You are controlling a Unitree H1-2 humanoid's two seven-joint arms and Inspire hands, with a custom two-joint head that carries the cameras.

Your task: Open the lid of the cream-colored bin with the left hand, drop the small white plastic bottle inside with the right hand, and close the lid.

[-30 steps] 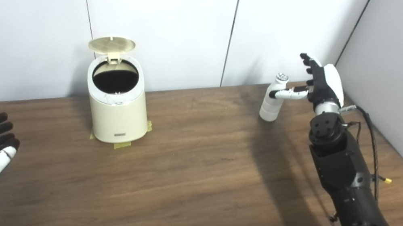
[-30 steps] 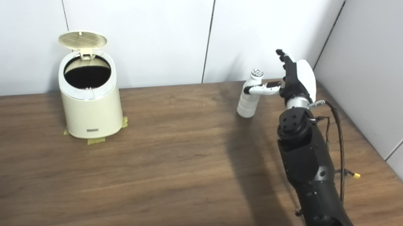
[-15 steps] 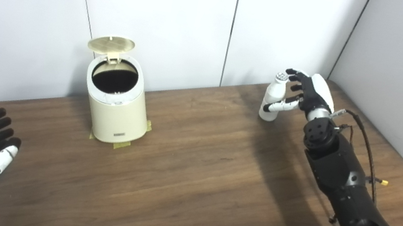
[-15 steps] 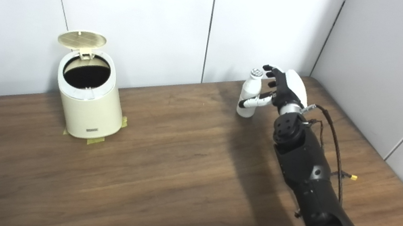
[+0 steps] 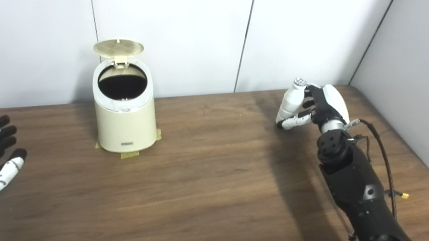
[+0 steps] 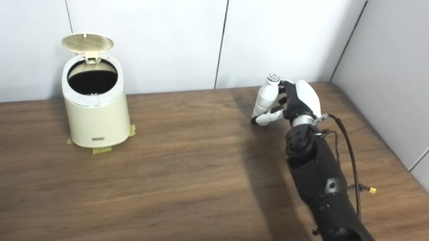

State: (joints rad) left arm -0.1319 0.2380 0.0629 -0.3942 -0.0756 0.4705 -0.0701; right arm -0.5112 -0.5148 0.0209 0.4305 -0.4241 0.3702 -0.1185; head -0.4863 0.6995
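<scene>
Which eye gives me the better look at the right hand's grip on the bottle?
The left eye view, slightly: the bottle looks a bit larger there, with the right hand wrapped around it and its thumb crossing the base. The right eye view shows the same grip, a little smaller; contact behind the bottle is hidden in both.

Cream-colored bin (image 5: 125, 116): cylindrical, upright on the wooden table near the back wall, tape tabs at its base. Lid (image 5: 118, 47): hinged fully open at the rear, interior dark. Small white plastic bottle (image 5: 290, 101): upright, capped, far right, well apart from the bin.
</scene>
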